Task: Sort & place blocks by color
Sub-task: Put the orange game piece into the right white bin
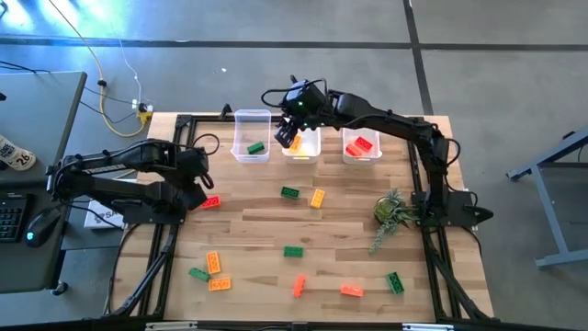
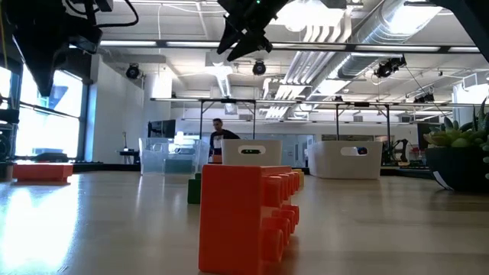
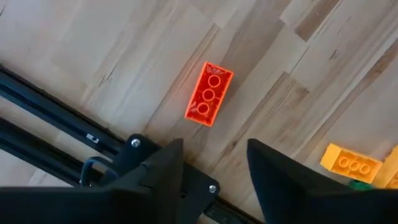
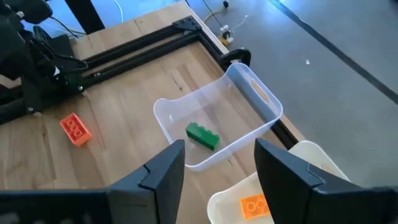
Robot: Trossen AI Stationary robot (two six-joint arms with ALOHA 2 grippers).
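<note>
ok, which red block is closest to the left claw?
The red block alone by the table's left edge, just off the left claw; other reds lie far off.

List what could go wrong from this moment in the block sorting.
1. The left gripper hangs open above a red block lying close to the table's black frame rail; closing off-centre could knock it against the rail.
2. The right gripper hovers open near where the green-block bin and the yellow-block bin meet; descending could bump a wall.

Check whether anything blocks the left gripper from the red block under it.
Nothing visible does. The left gripper hangs open above the red block, which lies alone on bare table; the nearest yellow block sits well off to the side.
</note>
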